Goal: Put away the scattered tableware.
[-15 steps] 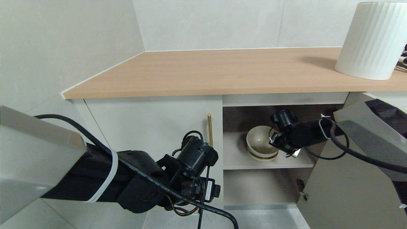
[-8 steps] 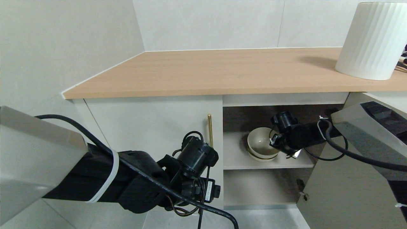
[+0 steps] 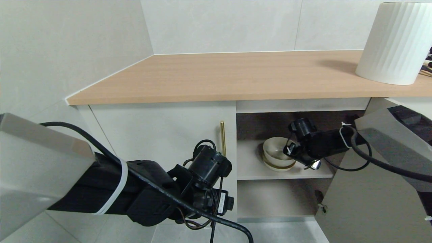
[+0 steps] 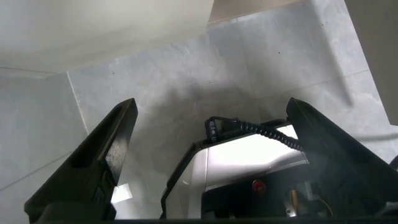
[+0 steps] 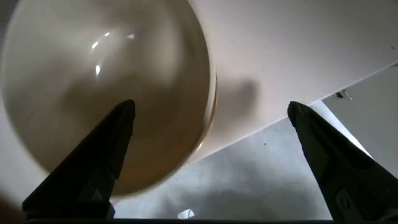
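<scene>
A cream bowl [image 3: 276, 150] rests on another bowl with a dark gold rim on the middle shelf [image 3: 249, 166] of the open cabinet. My right gripper [image 3: 292, 152] is inside the cabinet at the bowl's right rim. In the right wrist view the bowl [image 5: 106, 87] lies just below the right gripper [image 5: 208, 168], whose fingers stand wide apart, one finger [image 5: 93, 162] over the bowl's edge and nothing clamped. My left gripper [image 4: 208, 162] hangs low in front of the closed cabinet door, open and empty, facing the tiled floor.
The closed left door carries a brass handle [image 3: 222, 136]. The right door [image 3: 364, 202] is swung open beside my right arm. A white ribbed container [image 3: 395, 44] stands on the wooden counter [image 3: 219, 77]. A lower shelf [image 3: 273, 199] lies beneath the bowls.
The cream bowl has settled from a tilted pose to lie flatter on the lower bowl. The right wrist has shifted slightly. The left arm has kept still.
</scene>
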Robot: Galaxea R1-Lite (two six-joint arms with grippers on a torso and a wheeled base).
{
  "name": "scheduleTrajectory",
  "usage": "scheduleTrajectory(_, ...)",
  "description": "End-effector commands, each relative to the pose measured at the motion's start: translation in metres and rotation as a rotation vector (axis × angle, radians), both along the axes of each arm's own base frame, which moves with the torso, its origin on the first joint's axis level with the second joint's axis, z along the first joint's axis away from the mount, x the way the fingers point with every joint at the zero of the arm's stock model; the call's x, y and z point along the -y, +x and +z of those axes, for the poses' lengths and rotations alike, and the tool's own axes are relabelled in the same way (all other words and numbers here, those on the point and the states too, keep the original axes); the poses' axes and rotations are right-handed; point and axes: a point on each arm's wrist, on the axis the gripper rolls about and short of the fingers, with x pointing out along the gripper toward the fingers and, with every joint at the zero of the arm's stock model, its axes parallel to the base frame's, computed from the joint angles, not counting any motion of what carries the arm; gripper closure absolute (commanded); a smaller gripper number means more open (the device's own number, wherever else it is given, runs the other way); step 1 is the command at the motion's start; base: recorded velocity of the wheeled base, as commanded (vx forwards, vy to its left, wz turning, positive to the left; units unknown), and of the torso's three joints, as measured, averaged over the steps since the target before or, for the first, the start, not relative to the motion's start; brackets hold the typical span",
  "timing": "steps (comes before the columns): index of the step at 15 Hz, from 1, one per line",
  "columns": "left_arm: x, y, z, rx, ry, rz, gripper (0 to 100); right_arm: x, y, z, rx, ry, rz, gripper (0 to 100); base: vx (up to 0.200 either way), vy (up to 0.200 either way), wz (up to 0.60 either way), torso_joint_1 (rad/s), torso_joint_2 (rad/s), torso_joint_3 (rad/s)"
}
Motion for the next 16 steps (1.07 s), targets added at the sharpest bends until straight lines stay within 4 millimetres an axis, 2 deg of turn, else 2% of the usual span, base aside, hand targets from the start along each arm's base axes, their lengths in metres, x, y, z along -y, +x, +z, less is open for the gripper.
scheduleTrajectory(1, -0.001, -0.001, 0.007, 0.011, -0.023, 0.014, 0, -0.003, -0.021, 0.025, 0.009, 0.03, 0.048, 0, 0.0, 0.0, 0.0, 0.0, 0.0, 0.0)
scheduleTrajectory(3, -0.015, -0.006, 0.023, 0.039, -0.05, 0.035, 0, -0.003, -0.058, 0.049, -0.015, 0.042, 0.164, 0, 0.0, 0.0, 0.0, 0.0, 0.0, 0.0)
scheduleTrajectory(4, -0.031, -0.013, 0.037, 0.067, -0.067, 0.054, 0, 0.001, -0.081, 0.065, -0.01, 0.016, 0.218, 0, 0.0, 0.0, 0.0, 0.0, 0.0, 0.0)
scheduleTrajectory(5, -0.045, -0.019, 0.05, 0.1, -0.081, 0.063, 0, 0.006, -0.107, 0.084, 0.011, -0.002, 0.269, 0, 0.0, 0.0, 0.0, 0.0, 0.0, 0.0)
scheduleTrajectory(6, -0.064, -0.029, 0.07, 0.158, -0.1, 0.066, 0, 0.015, -0.145, 0.108, 0.043, -0.02, 0.379, 0, 0.0, 0.0, 0.0, 0.0, 0.0, 0.0)
scheduleTrajectory(8, -0.085, -0.053, 0.094, 0.243, -0.113, 0.03, 0, 0.028, -0.195, 0.135, 0.087, -0.034, 0.525, 0, 0.0, 0.0, 0.0, 0.0, 0.0, 0.0)
scheduleTrajectory(9, -0.094, -0.061, 0.101, 0.274, -0.111, 0.021, 0, 0.029, -0.21, 0.14, 0.079, -0.03, 0.546, 0, 0.0, 0.0, 0.0, 0.0, 0.0, 0.0)
scheduleTrajectory(12, -0.115, -0.073, 0.101, 0.291, -0.113, 0.066, 0, 0.033, -0.235, 0.135, 0.026, -0.035, 0.574, 0, 0.0, 0.0, 0.0, 0.0, 0.0, 0.0)
scheduleTrajectory(15, -0.118, -0.074, 0.1, 0.292, -0.112, 0.079, 0, 0.027, -0.257, 0.131, 0.023, -0.044, 0.643, 0, 0.0, 0.0, 0.0, 0.0, 0.0, 0.0)
scheduleTrajectory(16, -0.118, -0.073, 0.098, 0.282, -0.108, 0.079, 0, 0.027, -0.262, 0.132, 0.03, -0.044, 0.652, 0, -0.2, 0.0, 0.0, 0.002, 0.0, -0.007)
